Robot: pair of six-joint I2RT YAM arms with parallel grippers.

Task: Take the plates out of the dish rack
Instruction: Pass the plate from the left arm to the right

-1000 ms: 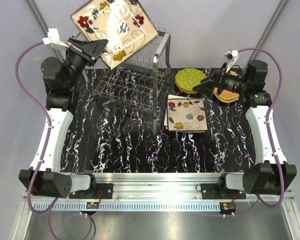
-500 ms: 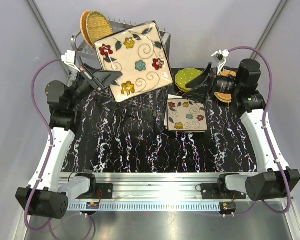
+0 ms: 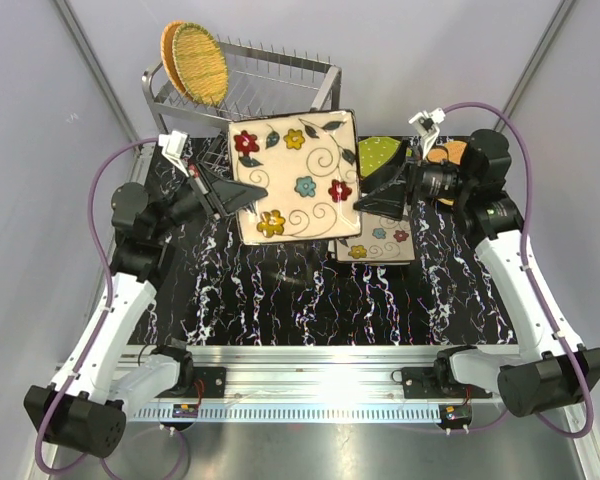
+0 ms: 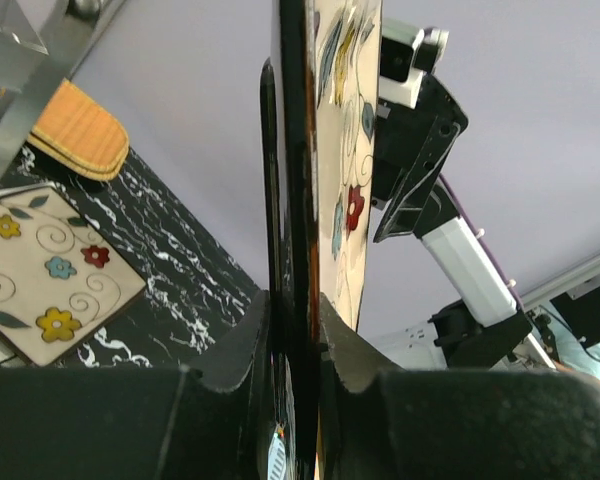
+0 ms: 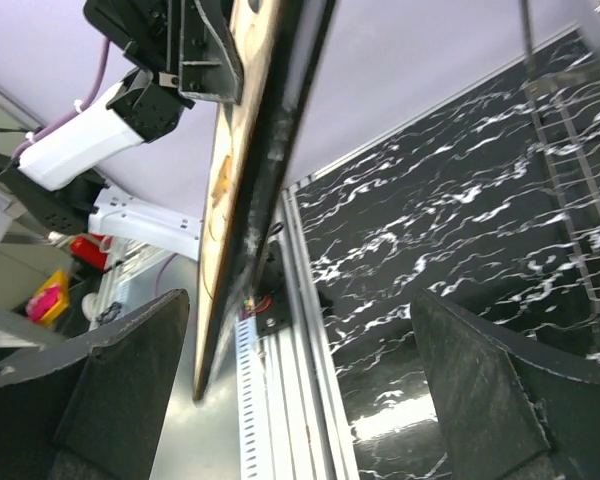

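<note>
The square flowered plate (image 3: 298, 178) hangs in the air over the middle of the bench (image 3: 270, 310), well clear of the dish rack (image 3: 280, 85), its painted face turned up toward the overhead camera. Our left end effector (image 3: 238, 196) pinches its left edge. Our right end effector (image 3: 368, 192), fingers spread wide, sits at the opposite edge, which runs between them in the right wrist view (nearer one finger than the other). Below lies a second flowered plate (image 3: 378, 240), with green dotted plates (image 3: 380, 155) beside it; two wicker plates (image 3: 193, 60) stand in the rack
</note>
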